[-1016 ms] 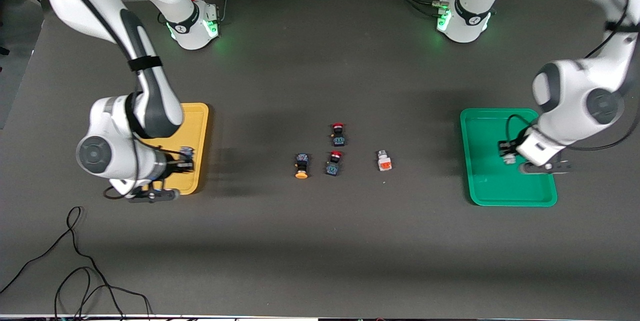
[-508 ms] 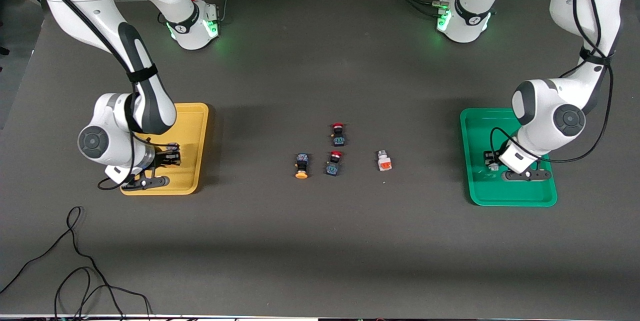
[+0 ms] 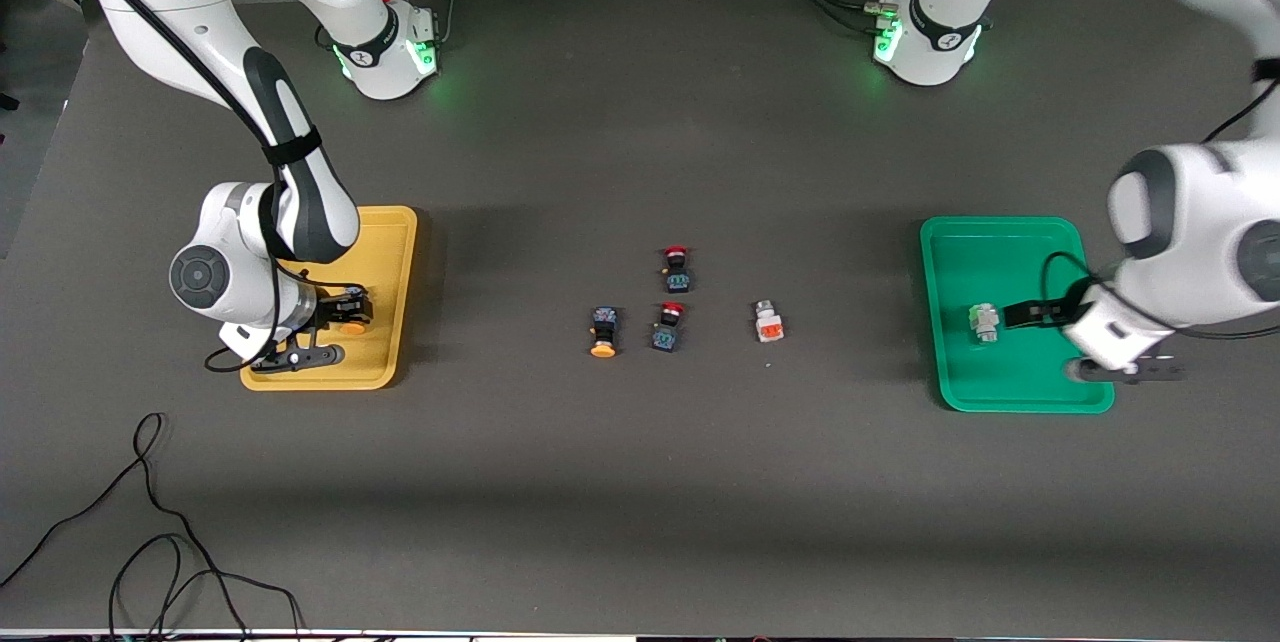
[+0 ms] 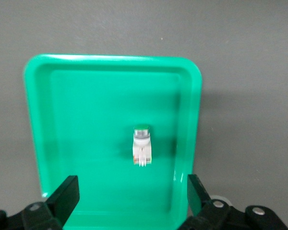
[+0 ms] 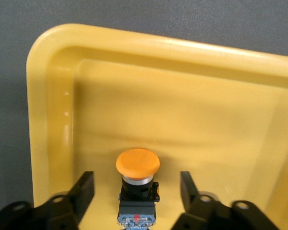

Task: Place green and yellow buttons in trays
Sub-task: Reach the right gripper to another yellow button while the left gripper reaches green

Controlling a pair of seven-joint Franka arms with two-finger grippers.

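A white-and-silver button with a green cap (image 3: 984, 322) (image 4: 142, 146) lies loose in the green tray (image 3: 1000, 222) (image 4: 36, 120). My left gripper (image 3: 1040, 317) (image 4: 129, 201) hangs open above that tray, clear of the button. A dark button with a yellow-orange cap (image 3: 350, 328) (image 5: 138, 165) rests in the yellow tray (image 3: 405, 267) (image 5: 53, 96). Low over it, my right gripper (image 3: 340, 315) (image 5: 136, 191) stands open, a finger on each side of the button and apart from it. On the table's middle lie another yellow-orange-capped button (image 3: 603, 333) and a white one marked orange-red (image 3: 768, 321).
Two dark switches with red caps (image 3: 677, 268) (image 3: 667, 325) lie in the middle of the table between the loose buttons. A black cable (image 3: 150, 542) loops on the table near the front camera at the right arm's end.
Both grippers have opened and let go of their buttons, which now lie in the trays. The left hand has risen and drawn back toward its end of the table.
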